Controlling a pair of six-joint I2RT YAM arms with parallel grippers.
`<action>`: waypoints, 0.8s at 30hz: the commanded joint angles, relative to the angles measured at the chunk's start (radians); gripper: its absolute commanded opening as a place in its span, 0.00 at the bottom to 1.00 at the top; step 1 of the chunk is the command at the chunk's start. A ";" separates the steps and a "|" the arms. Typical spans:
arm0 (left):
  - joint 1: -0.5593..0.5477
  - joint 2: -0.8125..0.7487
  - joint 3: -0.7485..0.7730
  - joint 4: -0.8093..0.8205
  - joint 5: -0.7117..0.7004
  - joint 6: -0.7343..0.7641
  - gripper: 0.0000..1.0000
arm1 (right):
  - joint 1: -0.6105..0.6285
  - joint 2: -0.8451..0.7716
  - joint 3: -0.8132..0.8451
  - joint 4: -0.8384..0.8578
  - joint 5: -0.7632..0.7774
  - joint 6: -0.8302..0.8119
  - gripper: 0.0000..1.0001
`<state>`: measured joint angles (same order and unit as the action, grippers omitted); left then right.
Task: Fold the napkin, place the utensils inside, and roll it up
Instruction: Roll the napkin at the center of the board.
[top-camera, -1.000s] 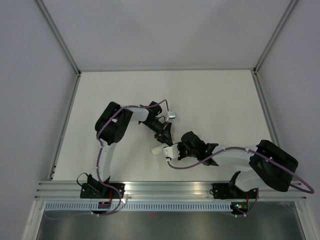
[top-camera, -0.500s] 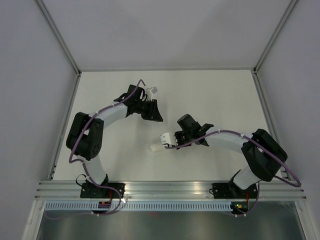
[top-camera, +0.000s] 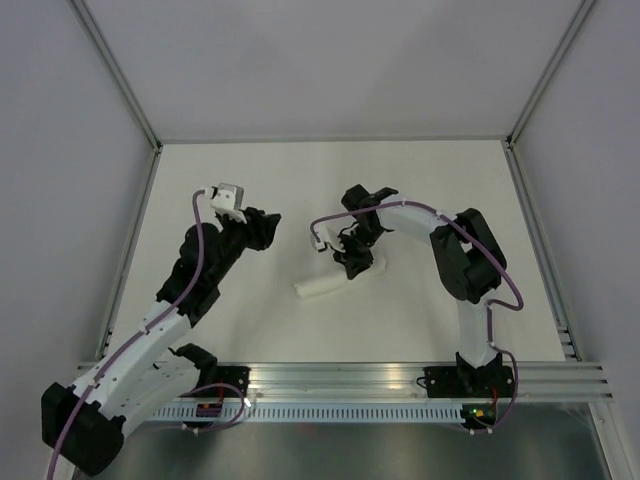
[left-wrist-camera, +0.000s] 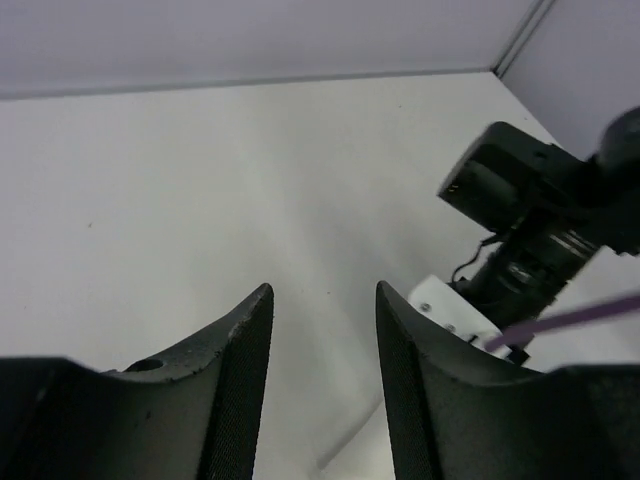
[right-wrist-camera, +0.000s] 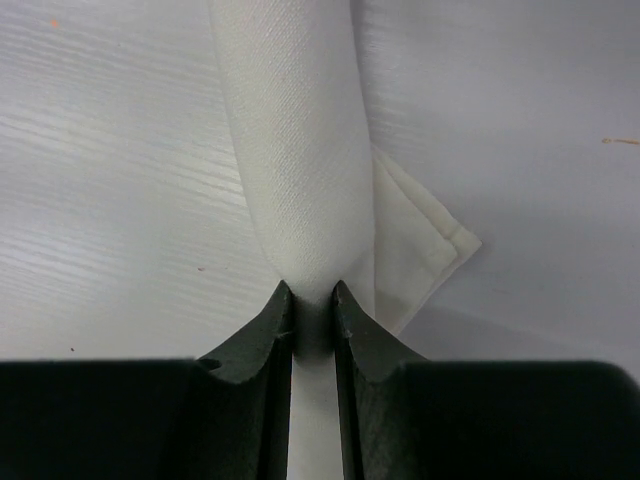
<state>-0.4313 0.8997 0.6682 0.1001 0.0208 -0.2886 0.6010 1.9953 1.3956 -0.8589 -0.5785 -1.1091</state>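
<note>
The napkin (top-camera: 325, 284) lies rolled into a short white tube near the table's middle. In the right wrist view the roll (right-wrist-camera: 300, 150) runs straight away from the camera, with a loose folded corner (right-wrist-camera: 425, 245) sticking out on its right. My right gripper (right-wrist-camera: 313, 295) is shut on the roll near its middle; from above the roll shows on both sides of it. My left gripper (top-camera: 265, 228) hangs left of the roll, apart from it, open (left-wrist-camera: 322, 330) with nothing between its fingers. No utensils show in any view.
The right arm's wrist (left-wrist-camera: 530, 230) and its purple cable fill the right side of the left wrist view. White walls with metal rails (top-camera: 130, 240) close the table on the left, back and right. The arm bases stand at the near edge.
My left gripper has pulled back from the roll toward the left and opened wider. My right arm has swung round, still gripping the roll near its middle.
</note>
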 joint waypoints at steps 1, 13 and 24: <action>-0.131 -0.067 -0.105 0.145 -0.204 0.210 0.51 | -0.015 0.177 0.061 -0.230 -0.053 -0.060 0.13; -0.765 0.238 -0.055 0.290 -0.733 0.667 1.00 | -0.043 0.284 0.183 -0.269 -0.043 0.003 0.14; -0.790 0.473 -0.093 0.374 -0.471 0.726 0.99 | -0.044 0.335 0.240 -0.295 -0.037 0.048 0.15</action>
<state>-1.2243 1.3052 0.5812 0.4271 -0.5629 0.3477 0.5514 2.2299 1.6600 -1.1866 -0.7345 -1.0389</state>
